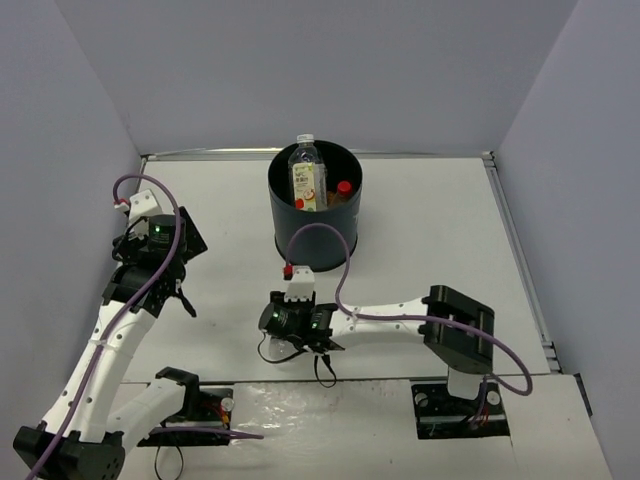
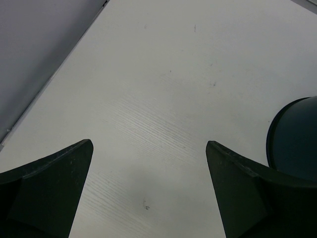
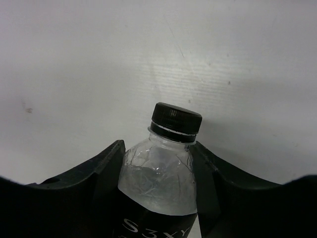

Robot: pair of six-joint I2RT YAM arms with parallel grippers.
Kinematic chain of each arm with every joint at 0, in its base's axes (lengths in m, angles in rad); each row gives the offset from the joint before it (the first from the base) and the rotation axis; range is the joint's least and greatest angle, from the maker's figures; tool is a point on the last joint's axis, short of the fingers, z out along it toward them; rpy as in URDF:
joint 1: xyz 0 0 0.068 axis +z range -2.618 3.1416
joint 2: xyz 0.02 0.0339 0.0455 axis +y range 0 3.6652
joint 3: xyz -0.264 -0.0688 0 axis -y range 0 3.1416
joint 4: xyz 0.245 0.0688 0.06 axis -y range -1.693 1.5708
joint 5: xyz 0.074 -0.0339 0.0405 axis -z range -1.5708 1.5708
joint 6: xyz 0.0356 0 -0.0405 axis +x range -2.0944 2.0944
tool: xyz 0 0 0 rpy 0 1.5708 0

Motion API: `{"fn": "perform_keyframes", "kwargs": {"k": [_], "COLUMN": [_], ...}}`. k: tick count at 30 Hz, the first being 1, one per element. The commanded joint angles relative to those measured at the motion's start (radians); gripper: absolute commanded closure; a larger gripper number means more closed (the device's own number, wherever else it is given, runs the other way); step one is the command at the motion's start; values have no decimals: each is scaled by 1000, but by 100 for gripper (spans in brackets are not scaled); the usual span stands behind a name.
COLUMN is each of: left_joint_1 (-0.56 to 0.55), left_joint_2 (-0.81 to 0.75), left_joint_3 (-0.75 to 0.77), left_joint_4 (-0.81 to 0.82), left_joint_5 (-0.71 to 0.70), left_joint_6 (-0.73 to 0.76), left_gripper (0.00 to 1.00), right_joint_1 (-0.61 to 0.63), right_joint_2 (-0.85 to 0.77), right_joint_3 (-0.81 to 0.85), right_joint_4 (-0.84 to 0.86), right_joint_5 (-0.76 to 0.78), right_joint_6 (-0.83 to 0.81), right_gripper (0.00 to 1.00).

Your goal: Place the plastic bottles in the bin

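Black fingers (image 3: 94,188) of the right gripper (image 3: 157,148) filled the bottom of the wrist view. They pressed in on both sides of the black-capped bottle (image 3: 159,173), gripping it at the shoulder just under the cap. That bottle lay lengthwise between them, cap pointing away from the wrist. Whether it rested on the table (image 3: 74,59) or was already clear of it could not be told. The hold looked risky: the clear wall there was thin, crinkled and narrowing toward the neck, so the bottle could squeeze forward out of the grip on the lift. The bin (image 1: 315,245) stood well apart, farther back on the table. It was tall-sided, with a fruit-label bottle (image 1: 308,178) poking above its rim and a red cap (image 1: 344,187) beside that. A low carry could strike the wall and tip the bin, and a release onto the upright bottle could send the new one bouncing out. The right arm (image 1: 390,322) reached low and leftward from its base across the front of the table, its gripper close to the tabletop. The left arm (image 1: 110,340) stood raised at the left side. The left gripper (image 2: 148,144) was spread wide and holding nothing, over bare table, with the bin's edge at the right of its view.
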Motion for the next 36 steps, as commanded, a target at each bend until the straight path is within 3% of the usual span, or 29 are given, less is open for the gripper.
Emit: {"fn": "perform_keyframes", "kwargs": {"k": [1,4,9,13,19,22,25,28,36], "left_joint_1": [9,9,9,9,11,12,12,12,12], "left_joint_2": [-34,-41,-57,-74,-78,-77,-77,-75,-67], "left_joint_3": [2,-10,-25,-40,-44,-38,-36,-35,-34], "left_joint_4": [58,84,101,129,136,122,118,118,121], "left_joint_5": [46,70,80,93,89,70,59,57,56], "left_joint_6": [-7,1,9,19,25,25,25,24,30], "left_gripper": [3,3,3,3,3,3,3,3,3], "right_joint_1": [-24,-87,-328,-558,-697,-729,-730,-731,-770], "right_joint_2": [-296,-409,-469,-390,-179,-121,-113,-145,-273], "right_joint_3": [117,213,315,444,583,618,607,593,586], "right_joint_4": [8,16,90,109,111,104,98,95,67], "right_joint_5": [205,240,143,-78,-214,-310,-328,-276,-145], "right_joint_6": [-314,-454,-679,-806,-860,-853,-849,-841,-846], "right_gripper": [84,81,78,72,68,52,22,1,0]}}
